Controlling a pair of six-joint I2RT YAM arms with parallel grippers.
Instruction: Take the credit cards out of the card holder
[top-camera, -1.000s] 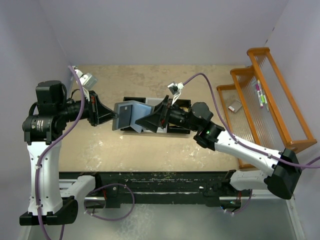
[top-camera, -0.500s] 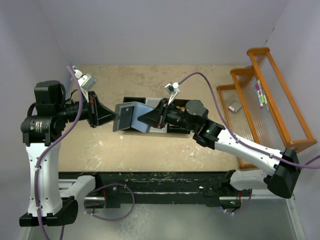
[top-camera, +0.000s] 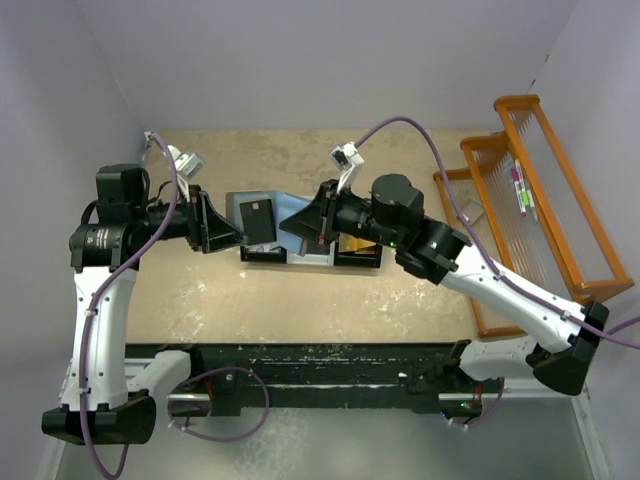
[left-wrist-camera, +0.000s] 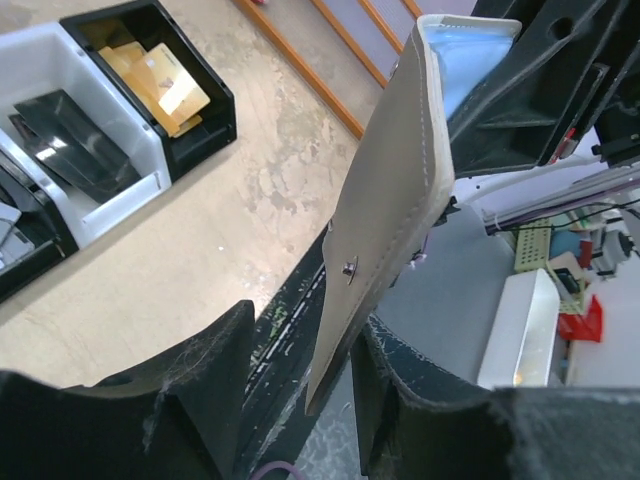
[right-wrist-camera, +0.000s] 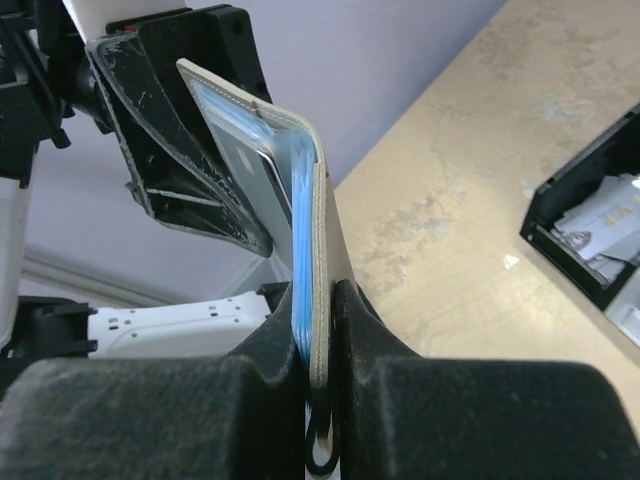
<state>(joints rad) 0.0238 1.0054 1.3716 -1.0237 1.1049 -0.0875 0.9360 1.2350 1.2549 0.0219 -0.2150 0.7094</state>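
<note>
Reaching inward toward each other, right claw (right-wrist-camera: 320, 300) pinches the card holder (right-wrist-camera: 322, 215), left claw (left-wrist-camera: 298, 345) parted around it.

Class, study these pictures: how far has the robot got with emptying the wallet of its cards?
Done: gold cards and black cards already lie in the tray. In hand: the right gripper pinches the open wallet; the left gripper stands open around the other flap. Left: what looks like a card sits in a wallet pocket.
</note>
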